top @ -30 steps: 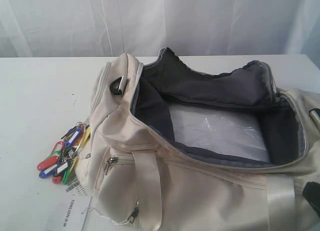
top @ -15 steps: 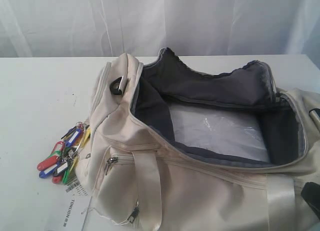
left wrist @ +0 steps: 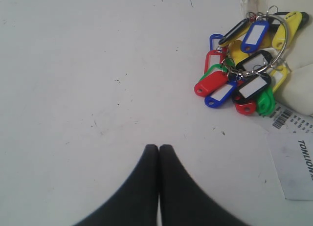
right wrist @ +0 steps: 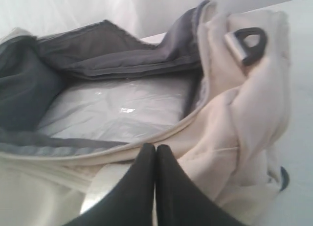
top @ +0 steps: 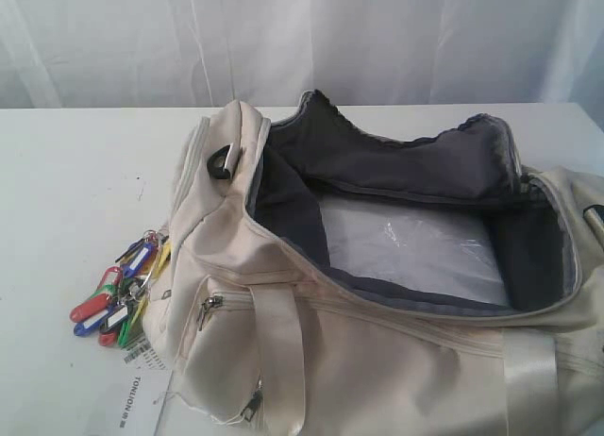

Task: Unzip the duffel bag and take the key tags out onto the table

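Note:
The cream duffel bag lies on the white table with its top unzipped and gaping, showing grey lining and a clear plastic sheet at the bottom. The key tags lie in a bunch on the table at the bag's left end; the left wrist view shows the key tags in red, blue, yellow, green and black on a metal ring. My left gripper is shut and empty, over bare table apart from the tags. My right gripper is shut and empty, above the bag's near side. Neither gripper shows in the exterior view.
A white paper label with a barcode lies beside the key tags; it also shows as the label in the left wrist view. A white curtain hangs behind the table. A cream strap crosses the bag's near side.
A dark shape at the exterior view's lower right edge has drawn out of the frame. The bag and key tags have not moved.

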